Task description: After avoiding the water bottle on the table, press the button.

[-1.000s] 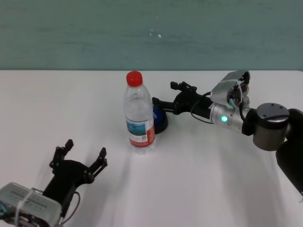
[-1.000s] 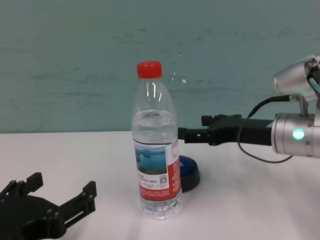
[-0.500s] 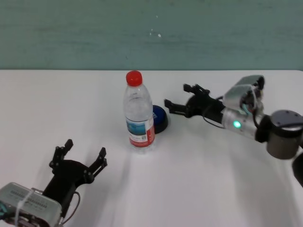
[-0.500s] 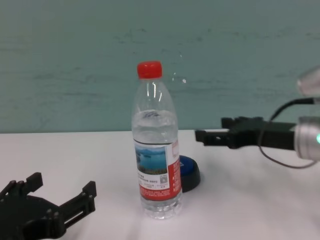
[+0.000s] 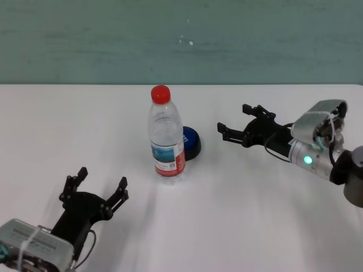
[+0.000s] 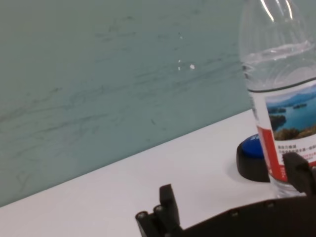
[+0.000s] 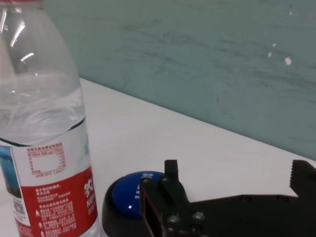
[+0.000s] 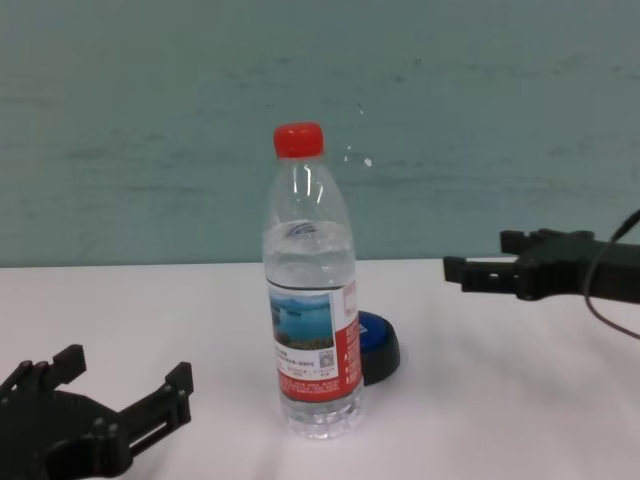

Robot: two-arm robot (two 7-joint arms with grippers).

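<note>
The water bottle (image 5: 167, 136) stands upright mid-table, clear with a red cap and a lake label; it also shows in the chest view (image 8: 310, 300). The button (image 5: 193, 143), blue dome on a black base, sits just behind and right of the bottle, partly hidden by it in the chest view (image 8: 380, 345). My right gripper (image 5: 231, 117) is open, hovering above the table (image 5: 238, 215) to the right of the button and clear of it. The right wrist view shows the button (image 7: 129, 202) and bottle (image 7: 44, 123) ahead of its fingers. My left gripper (image 5: 103, 177) is open and empty at the near left.
A teal wall (image 5: 181, 39) runs behind the table's far edge. Bare white tabletop lies between the right gripper and the button, and in front of the bottle.
My right gripper has drawn back to the right, from right over the button to well clear of it. The bottle, button and left arm have not moved.
</note>
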